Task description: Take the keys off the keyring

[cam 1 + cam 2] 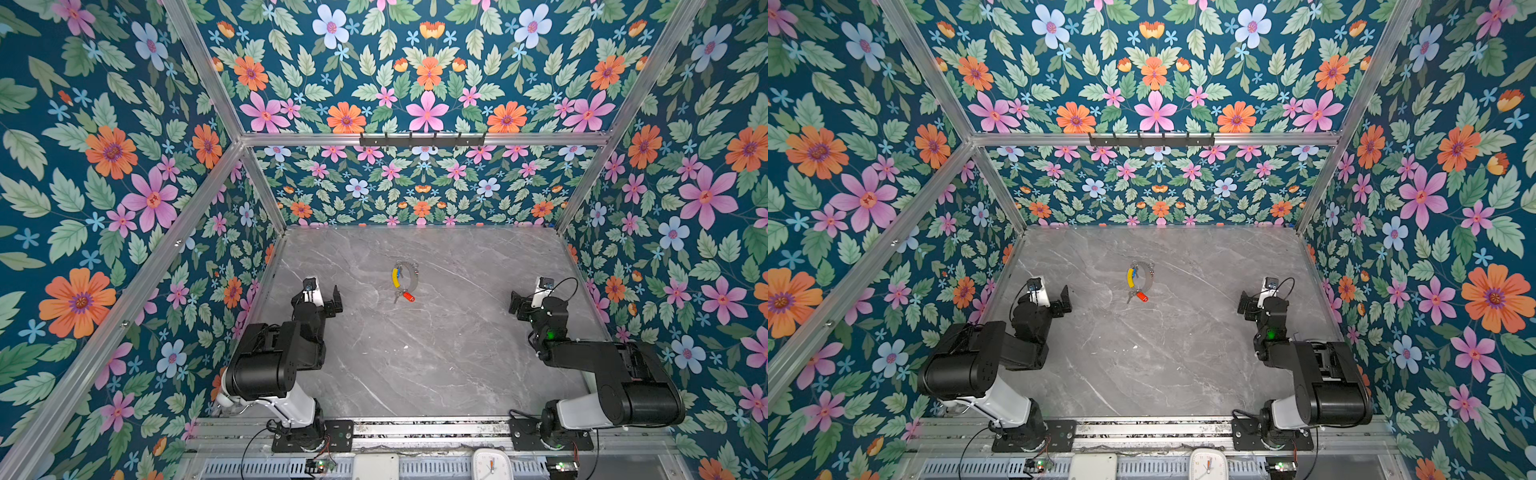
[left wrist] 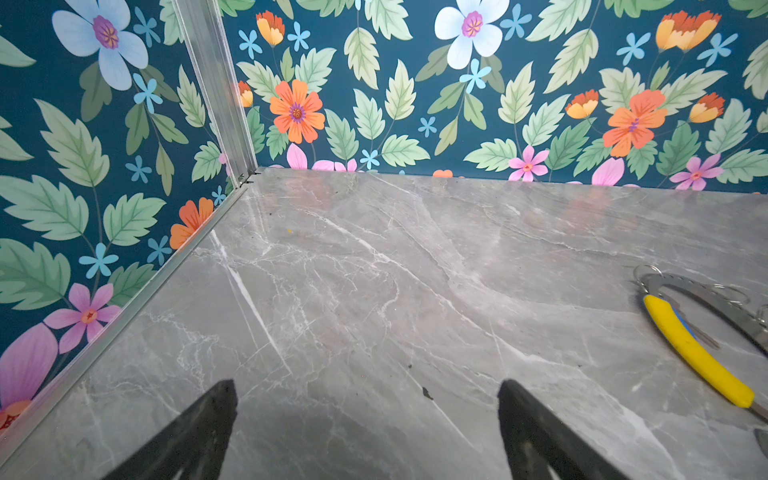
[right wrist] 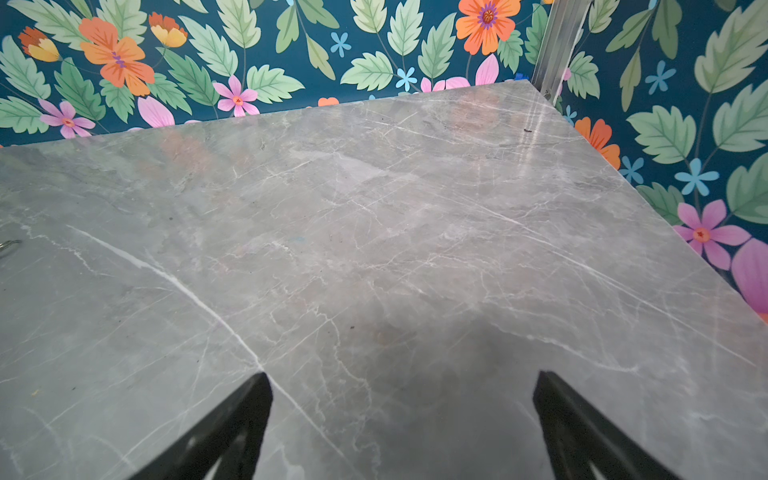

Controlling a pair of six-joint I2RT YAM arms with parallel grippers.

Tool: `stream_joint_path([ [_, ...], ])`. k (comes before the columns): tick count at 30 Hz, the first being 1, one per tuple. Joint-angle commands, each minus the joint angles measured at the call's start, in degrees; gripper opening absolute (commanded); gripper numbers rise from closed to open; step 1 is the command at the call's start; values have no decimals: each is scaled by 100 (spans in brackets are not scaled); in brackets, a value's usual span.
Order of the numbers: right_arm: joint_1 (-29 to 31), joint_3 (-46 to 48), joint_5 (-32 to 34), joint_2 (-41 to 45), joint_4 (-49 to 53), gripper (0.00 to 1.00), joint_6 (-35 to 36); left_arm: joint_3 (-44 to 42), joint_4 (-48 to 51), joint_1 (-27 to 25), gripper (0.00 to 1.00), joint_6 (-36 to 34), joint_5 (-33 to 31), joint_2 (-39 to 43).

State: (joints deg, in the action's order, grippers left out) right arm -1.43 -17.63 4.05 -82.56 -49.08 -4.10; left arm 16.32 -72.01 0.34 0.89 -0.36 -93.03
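The keyring (image 1: 412,279) (image 1: 1148,277), a thin silver hoop with a curved yellow sleeve (image 1: 395,277) (image 2: 690,345), lies flat near the middle of the grey marble table (image 1: 415,353). Of the keys, the red-tagged one (image 1: 409,296) (image 1: 1143,296) lies at the hoop's near end, and the blue-tagged one (image 1: 400,272) sits beside the sleeve. My left gripper (image 1: 322,299) (image 2: 368,390) hangs open and empty to the left of the hoop. My right gripper (image 1: 534,301) (image 3: 403,382) is open and empty far to the right. In the right wrist view only a bit of wire (image 3: 8,245) shows.
Floral walls with aluminium posts close in the table on three sides. A black hook rail (image 1: 422,139) is mounted high on the back wall. A white clock (image 1: 491,463) and a white box (image 1: 376,465) sit below the front rail, behind the arm bases.
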Motion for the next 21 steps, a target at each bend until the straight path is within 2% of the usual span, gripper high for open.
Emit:
stream_joint_path([
  [1, 7, -19, -1, 8, -143, 99, -6, -4, -29, 1, 100, -82, -43, 20],
  [21, 4, -30, -10, 8, -110, 99, -24, -1, -20, 1, 100, -79, -15, 24],
])
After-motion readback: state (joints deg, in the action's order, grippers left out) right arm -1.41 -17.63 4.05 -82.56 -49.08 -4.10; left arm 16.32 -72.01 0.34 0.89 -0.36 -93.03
